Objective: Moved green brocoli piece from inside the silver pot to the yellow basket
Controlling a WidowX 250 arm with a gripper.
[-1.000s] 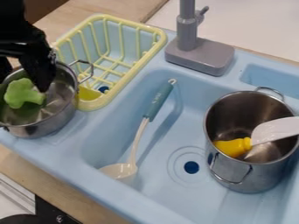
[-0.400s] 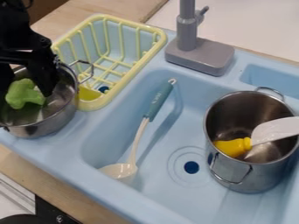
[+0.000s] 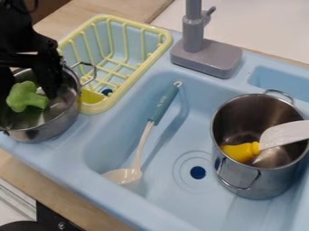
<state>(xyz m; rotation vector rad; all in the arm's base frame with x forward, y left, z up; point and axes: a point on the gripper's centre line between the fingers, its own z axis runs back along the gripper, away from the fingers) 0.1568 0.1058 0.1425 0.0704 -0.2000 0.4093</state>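
Note:
At the upper left, the black gripper (image 3: pixel 28 91) hangs over the silver pot (image 3: pixel 43 131) with its fingers apart, dipping inside the rim. Between and just in front of them, the green broccoli piece (image 3: pixel 26 97) lies in the pot; I see no firm hold on it. Right behind the pot stands the yellow wire basket (image 3: pixel 161 44), with a yellow piece (image 3: pixel 91 96) low in its near corner.
A grey faucet (image 3: pixel 208 56) rises behind the blue sink (image 3: pixel 181 207). In the basin are a ladle with a teal handle (image 3: pixel 163 104) and a taller steel pot (image 3: pixel 259 180) holding a yellow-and-white utensil (image 3: pixel 241 152). The small pot's loop handle (image 3: pixel 89 72) juts toward the basket.
The gripper has come down, and its left finger now reaches lower beside the broccoli. The broccoli has shifted very slightly to the right.

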